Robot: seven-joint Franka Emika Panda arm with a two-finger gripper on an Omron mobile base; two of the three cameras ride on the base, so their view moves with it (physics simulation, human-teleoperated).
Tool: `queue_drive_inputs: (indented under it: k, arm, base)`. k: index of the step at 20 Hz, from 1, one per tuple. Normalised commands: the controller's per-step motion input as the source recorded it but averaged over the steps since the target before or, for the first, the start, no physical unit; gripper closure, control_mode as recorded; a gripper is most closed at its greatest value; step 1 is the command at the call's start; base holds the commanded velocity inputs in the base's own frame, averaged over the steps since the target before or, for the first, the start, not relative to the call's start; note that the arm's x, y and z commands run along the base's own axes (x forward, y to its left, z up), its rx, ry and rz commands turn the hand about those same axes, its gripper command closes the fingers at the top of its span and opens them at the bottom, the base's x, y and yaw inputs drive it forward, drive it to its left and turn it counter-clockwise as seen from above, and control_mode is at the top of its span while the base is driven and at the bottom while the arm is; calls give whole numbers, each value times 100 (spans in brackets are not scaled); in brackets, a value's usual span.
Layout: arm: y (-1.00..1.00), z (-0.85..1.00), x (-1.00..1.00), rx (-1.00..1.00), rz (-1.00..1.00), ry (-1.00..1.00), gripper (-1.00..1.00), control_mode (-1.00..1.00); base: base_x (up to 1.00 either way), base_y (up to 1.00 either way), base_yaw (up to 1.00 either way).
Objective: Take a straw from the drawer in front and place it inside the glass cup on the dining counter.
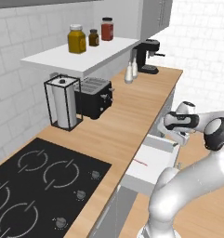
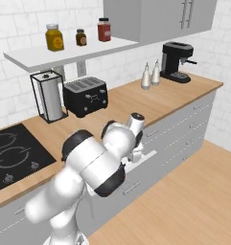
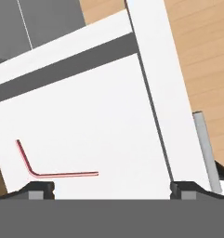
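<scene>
One straw (image 3: 48, 173) lies alone in the open drawer (image 3: 108, 130).

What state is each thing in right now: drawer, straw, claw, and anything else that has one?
Shallow white box drawer: pulled open.
Thin red-pink bent straw: lying flat on the drawer floor, ungrasped.
Claw: open, above the drawer, empty.
Black toaster: slots empty.
Black hob: nothing on it.
</scene>
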Motion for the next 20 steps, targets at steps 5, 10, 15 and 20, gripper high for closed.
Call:
queue_drive_inputs:
  k: [5,10,15,20]
  arm:
    - [2,-52,0,-14,0,0,-100,-100]
    - [-2,-38,-7,-10,0,2,-100,-100]
    - [-24,-27,-25,-8,2,7,-100,-100]
    - [-49,-39,-53,-2,7,2,-100,-100]
  base:
    - [0,0,0]
    - [0,0,0]
    - [0,0,0]
    - [0,0,0]
